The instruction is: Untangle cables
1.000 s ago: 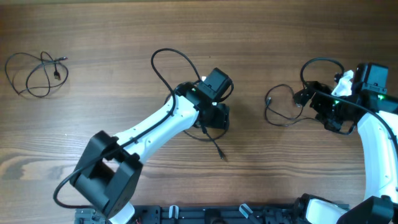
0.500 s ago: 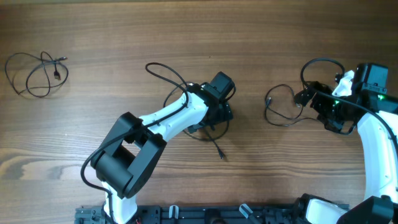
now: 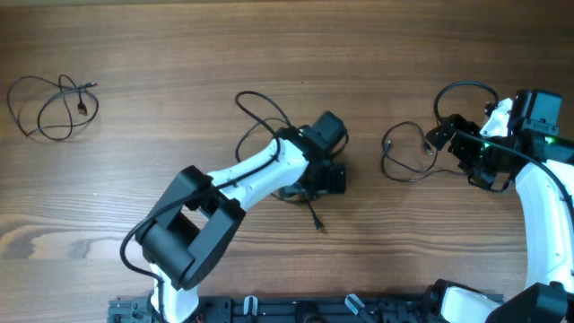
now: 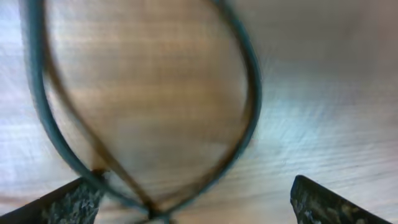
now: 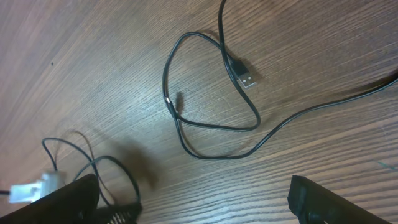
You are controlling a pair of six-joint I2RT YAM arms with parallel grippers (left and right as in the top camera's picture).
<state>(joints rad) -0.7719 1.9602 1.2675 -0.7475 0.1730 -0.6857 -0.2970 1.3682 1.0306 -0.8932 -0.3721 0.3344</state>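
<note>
Three thin black cables lie apart on the wooden table. One [image 3: 54, 103] is coiled at the far left. One [image 3: 262, 109] loops at the middle, with its plug end [image 3: 318, 224] trailing toward the front. My left gripper [image 3: 332, 177] is over this cable. In the left wrist view its fingers are wide open [image 4: 193, 211], and the blurred cable loop [image 4: 249, 106] lies between them. The third cable [image 3: 399, 166] lies at the right. In the right wrist view it [image 5: 205, 127] shows a USB plug [image 5: 246, 78]. My right gripper [image 3: 441, 136] is open [image 5: 202, 205] and empty just beside it.
A thicker black arm cable [image 3: 466, 90] arcs behind the right gripper. In the right wrist view, a white part of the left arm shows by the right gripper's left finger. The table's front edge carries the arm bases [image 3: 269, 309].
My left gripper has moved to the right and slightly toward the front, and the middle cable's loop has stayed in place. The right arm and the other cables have not moved.
</note>
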